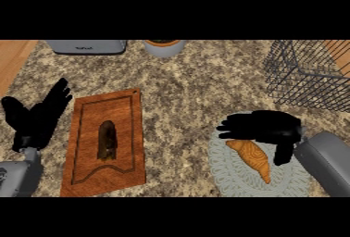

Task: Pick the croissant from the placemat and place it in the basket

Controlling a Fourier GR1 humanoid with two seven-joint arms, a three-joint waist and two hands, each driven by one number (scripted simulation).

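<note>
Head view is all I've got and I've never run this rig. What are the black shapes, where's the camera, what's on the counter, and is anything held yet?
The single picture looks steeply down from the robot's head at a speckled counter. The black shapes are its two hands on grey forearms.

The left robot hand rests open at the left edge, fingers up. The right robot hand hangs over the top end of the croissant, which lies on a pale round placemat. That end still shows just below the open hand, which does not grip it yet.

The wire basket stands at upper right. At left a wooden board carries a dark object. A grey appliance and a pot sit along the far edge.
</note>
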